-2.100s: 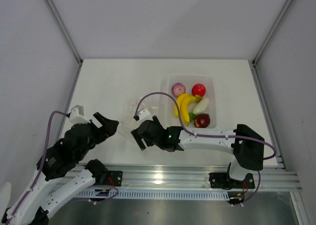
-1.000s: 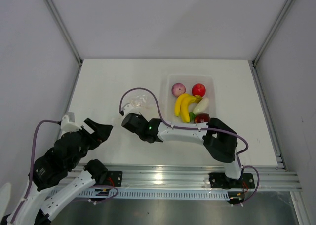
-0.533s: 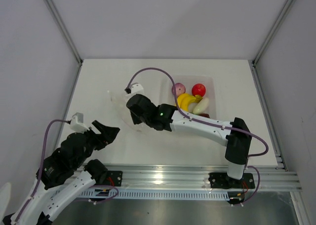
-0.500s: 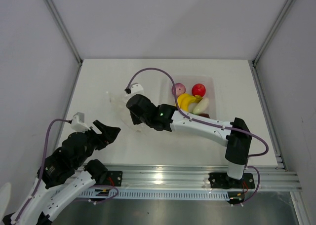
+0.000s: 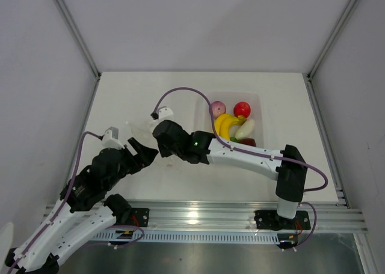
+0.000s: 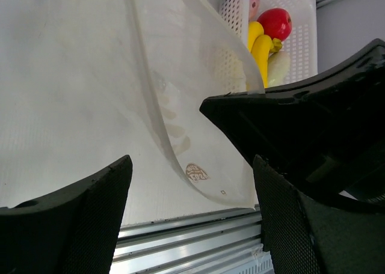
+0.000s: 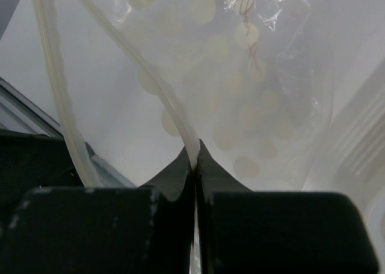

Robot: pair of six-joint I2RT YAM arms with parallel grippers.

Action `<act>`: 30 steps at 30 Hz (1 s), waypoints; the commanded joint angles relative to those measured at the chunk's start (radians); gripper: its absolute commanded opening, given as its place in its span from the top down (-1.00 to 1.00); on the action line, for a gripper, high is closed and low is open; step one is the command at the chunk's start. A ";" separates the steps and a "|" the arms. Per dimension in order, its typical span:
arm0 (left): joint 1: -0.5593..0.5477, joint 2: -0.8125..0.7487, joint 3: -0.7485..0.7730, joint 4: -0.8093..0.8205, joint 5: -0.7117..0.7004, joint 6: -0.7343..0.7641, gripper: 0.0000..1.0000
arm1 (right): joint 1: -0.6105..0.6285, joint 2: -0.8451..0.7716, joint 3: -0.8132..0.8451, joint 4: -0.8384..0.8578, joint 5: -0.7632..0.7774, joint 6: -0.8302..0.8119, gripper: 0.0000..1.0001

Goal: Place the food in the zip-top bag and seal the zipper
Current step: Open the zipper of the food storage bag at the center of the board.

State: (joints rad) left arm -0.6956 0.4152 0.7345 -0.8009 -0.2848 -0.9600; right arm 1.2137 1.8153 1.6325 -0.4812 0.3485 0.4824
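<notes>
My right gripper (image 7: 195, 151) is shut on the zipper strip (image 7: 171, 115) at the mouth of the clear zip-top bag (image 7: 258, 94), which hangs from its jaws above the table. In the top view the right gripper (image 5: 159, 140) sits left of centre, with the bag (image 5: 135, 130) faint beside it. My left gripper (image 5: 141, 152) is open just below and left of the bag, whose lower edge (image 6: 198, 172) hangs between the fingers without touching either. The food lies in the tray: banana bunch (image 5: 224, 125), onion (image 5: 217, 108), red fruit (image 5: 242, 109), white piece (image 5: 245, 128) and apple (image 5: 248, 142), partly hidden by my right arm.
The translucent white tray (image 5: 258, 97) stands at the right rear of the table. My right forearm (image 5: 240, 157) stretches across the table's middle. An aluminium rail (image 5: 198, 217) runs along the near edge. Walls close in the left, right and back.
My right gripper lifted the bag off the table and carried it back and to the left. My left arm swung in rightward, bringing its open jaws around the bag's lower edge.
</notes>
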 commanded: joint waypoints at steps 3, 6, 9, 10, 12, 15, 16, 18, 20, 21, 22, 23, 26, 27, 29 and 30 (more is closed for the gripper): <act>-0.004 0.045 -0.021 0.072 0.036 0.027 -0.61 | 0.010 -0.066 0.003 0.039 0.020 0.019 1.00; -0.004 0.062 -0.012 0.066 0.027 0.046 -0.47 | 0.010 -0.082 0.003 0.050 0.024 0.018 1.00; -0.005 0.068 0.000 0.051 0.004 0.066 -0.28 | 0.009 -0.096 0.006 0.061 0.023 0.019 1.00; -0.005 0.065 0.011 0.031 -0.010 0.073 -0.09 | 0.006 -0.099 0.006 0.062 0.021 0.021 1.00; -0.005 0.050 0.025 0.022 -0.027 0.093 0.15 | 0.003 -0.103 0.004 0.061 0.015 0.025 1.00; -0.004 0.034 0.074 -0.001 -0.048 0.118 0.53 | -0.008 -0.109 -0.010 0.061 0.001 0.035 1.00; -0.004 0.034 0.085 -0.024 -0.066 0.136 0.73 | -0.014 -0.114 -0.016 0.064 -0.006 0.041 1.00; -0.004 0.048 0.145 -0.055 -0.083 0.170 0.93 | -0.035 -0.123 -0.045 0.084 -0.051 0.067 1.00; -0.004 0.063 0.184 -0.101 -0.102 0.194 0.99 | -0.068 -0.137 -0.071 0.124 -0.097 0.091 1.00; -0.005 0.083 0.247 -0.115 -0.106 0.220 0.99 | -0.080 -0.142 -0.097 0.141 -0.152 0.123 1.00; -0.004 0.092 0.267 -0.127 -0.108 0.236 0.99 | -0.094 -0.148 -0.112 0.159 -0.189 0.142 1.00; -0.004 0.103 0.285 -0.141 -0.102 0.253 0.99 | -0.108 -0.151 -0.128 0.203 -0.227 0.160 1.00; -0.004 0.167 0.387 -0.138 -0.073 0.328 0.99 | -0.173 -0.149 -0.200 0.312 -0.397 0.245 1.00; -0.004 0.190 0.408 -0.136 -0.068 0.354 0.99 | -0.202 -0.146 -0.212 0.329 -0.426 0.280 1.00; -0.004 0.259 0.416 -0.118 -0.038 0.383 0.99 | -0.230 -0.126 -0.233 0.358 -0.492 0.307 1.00; -0.004 0.281 0.411 -0.103 -0.030 0.394 0.99 | -0.250 -0.120 -0.234 0.360 -0.514 0.314 1.00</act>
State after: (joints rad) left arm -0.6956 0.6117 1.1271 -0.9199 -0.3531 -0.6670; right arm 1.0058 1.6974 1.4132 -0.2161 -0.0196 0.7136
